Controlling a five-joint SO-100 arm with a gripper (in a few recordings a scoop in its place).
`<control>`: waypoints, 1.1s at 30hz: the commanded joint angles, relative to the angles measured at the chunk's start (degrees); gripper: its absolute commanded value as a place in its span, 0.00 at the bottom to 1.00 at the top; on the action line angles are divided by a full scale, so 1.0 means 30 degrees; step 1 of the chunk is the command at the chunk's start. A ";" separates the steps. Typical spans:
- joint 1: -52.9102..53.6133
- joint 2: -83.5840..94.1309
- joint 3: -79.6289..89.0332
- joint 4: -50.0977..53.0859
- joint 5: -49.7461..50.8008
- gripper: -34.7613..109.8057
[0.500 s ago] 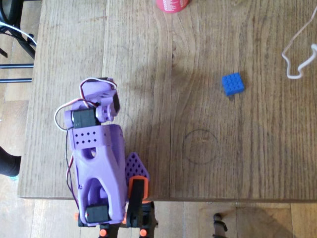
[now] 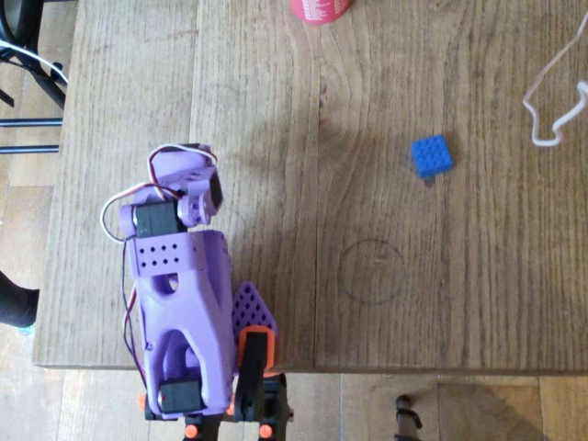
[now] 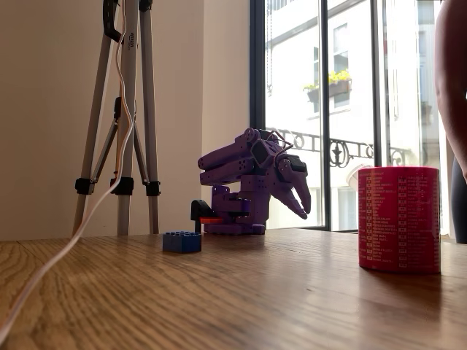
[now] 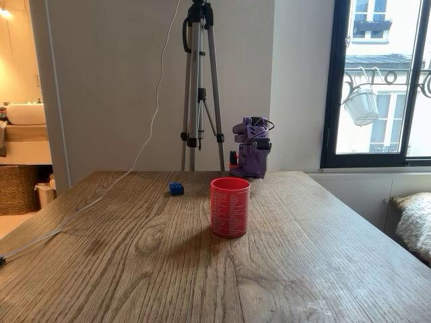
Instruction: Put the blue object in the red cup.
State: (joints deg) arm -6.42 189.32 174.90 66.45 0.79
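We see no change from the earlier overhead frame: the purple arm (image 2: 179, 303) sits folded at the near-left edge of the wooden table (image 2: 386, 303), and the blue object (image 2: 432, 155) lies where it lay, flat on the table to the right, well apart from the arm.

In a fixed view the gripper (image 3: 300, 197) hangs nose-down off the folded arm, above the table; its fingers look close together, but we cannot tell for sure whether they are shut. It holds nothing.

The red cup (image 2: 320, 9) stands upright at the far edge in the overhead view, cut by the frame, well apart from the blue object. In a fixed view the cup (image 4: 229, 206) stands in the middle of the table with the blue object (image 4: 176, 189) behind it to the left.

A white cable (image 2: 551, 101) loops on the table at the far right. A tripod (image 4: 200, 87) stands behind the table. Nothing lies between the arm and the blue object except a faint pencilled circle (image 2: 372, 271).
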 commanded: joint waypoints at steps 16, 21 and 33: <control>0.0088 -0.0059 -0.0264 -0.0029 -0.0117 0.24; 0.0088 -0.0059 -0.0264 -0.0029 -0.0117 0.24; 0.0205 -0.0059 -0.0234 -0.0059 -0.0029 0.24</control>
State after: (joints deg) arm -6.42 189.32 174.90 66.45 0.35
